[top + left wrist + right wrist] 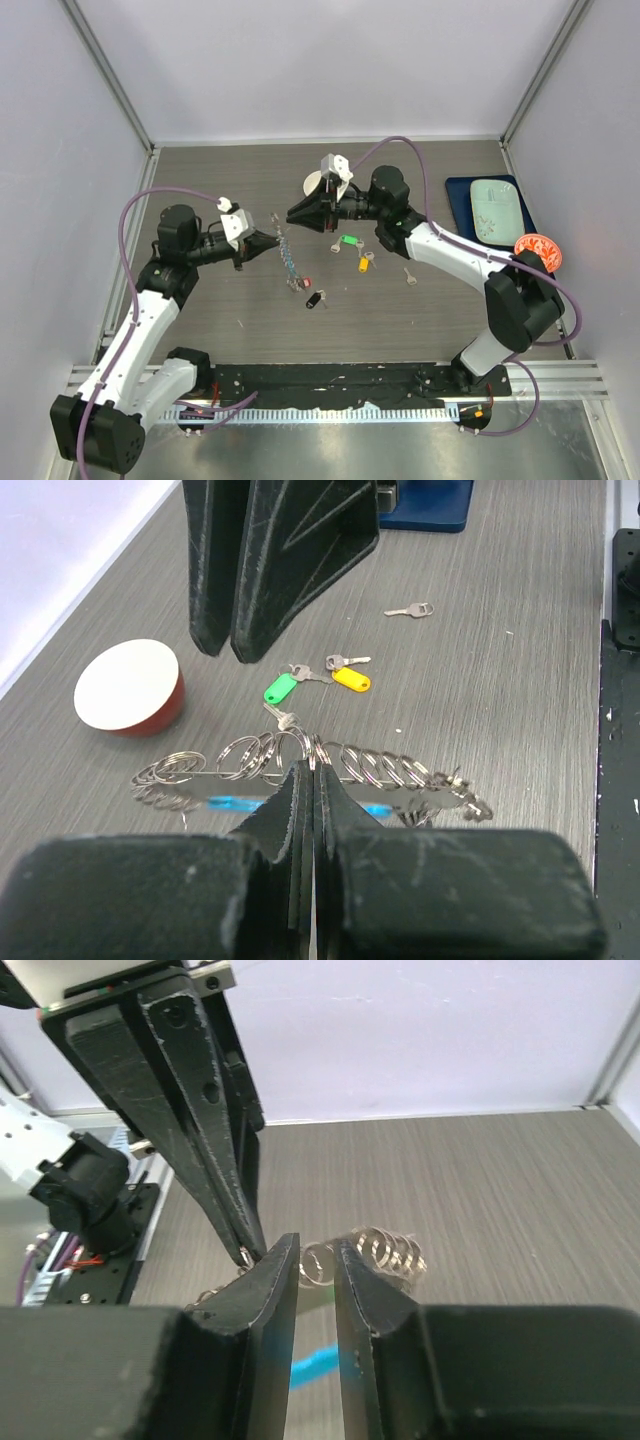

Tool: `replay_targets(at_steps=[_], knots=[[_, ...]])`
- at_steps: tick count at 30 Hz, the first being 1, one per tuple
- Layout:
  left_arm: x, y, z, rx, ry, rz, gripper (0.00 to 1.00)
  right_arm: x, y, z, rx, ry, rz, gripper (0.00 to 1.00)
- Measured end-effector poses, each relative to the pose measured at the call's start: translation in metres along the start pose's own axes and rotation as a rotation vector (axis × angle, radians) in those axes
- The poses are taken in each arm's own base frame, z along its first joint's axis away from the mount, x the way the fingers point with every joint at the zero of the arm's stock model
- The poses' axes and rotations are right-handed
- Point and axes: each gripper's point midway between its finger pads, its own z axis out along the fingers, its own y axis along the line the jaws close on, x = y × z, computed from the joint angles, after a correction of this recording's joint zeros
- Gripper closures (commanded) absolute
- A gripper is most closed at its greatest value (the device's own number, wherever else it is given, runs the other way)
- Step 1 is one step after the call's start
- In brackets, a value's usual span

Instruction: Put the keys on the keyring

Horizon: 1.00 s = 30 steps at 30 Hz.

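Observation:
The keyring (pixel 288 258) is a string of silver rings with a bright-blue tag (pixel 235 802). My left gripper (pixel 277 240) is shut on its middle (pixel 312 764) and holds it well above the table. My right gripper (pixel 291 213) hovers close above and behind it, jaws a narrow gap apart and holding nothing. In the right wrist view the rings (pixel 385 1250) show through that gap (pixel 317 1257). Keys lie on the table: green-tagged (pixel 347 240), yellow-tagged (pixel 363 265), plain (pixel 410 277), red-tagged (pixel 305 283) and black-tagged (pixel 315 298).
A small white bowl (pixel 322 184) stands behind the right gripper; in the left wrist view (pixel 128 687) its side is red. A blue tray (pixel 458 195) with a pale plate and an orange disc (pixel 540 250) are at the right. Side walls enclose the table.

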Motion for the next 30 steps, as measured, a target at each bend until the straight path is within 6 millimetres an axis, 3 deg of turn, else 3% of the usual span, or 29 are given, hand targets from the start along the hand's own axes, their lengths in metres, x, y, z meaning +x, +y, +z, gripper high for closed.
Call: replay_targets(at_steps=[12, 22, 30], knots=[[0.0, -0.001, 0.002, -0.042, -0.06, -0.044, 1.0, 0.008, 0.037, 0.01, -0.206, 0.003, 0.036, 0.81], [-0.014, 0.002, -0.002, -0.114, -0.164, -0.064, 1.0, 0.026, 0.043, 0.013, -0.261, 0.033, 0.082, 0.87], [-0.019, 0.001, -0.001, -0.113, -0.215, -0.108, 1.0, 0.024, 0.044, 0.014, -0.281, 0.029, 0.078, 0.97]])
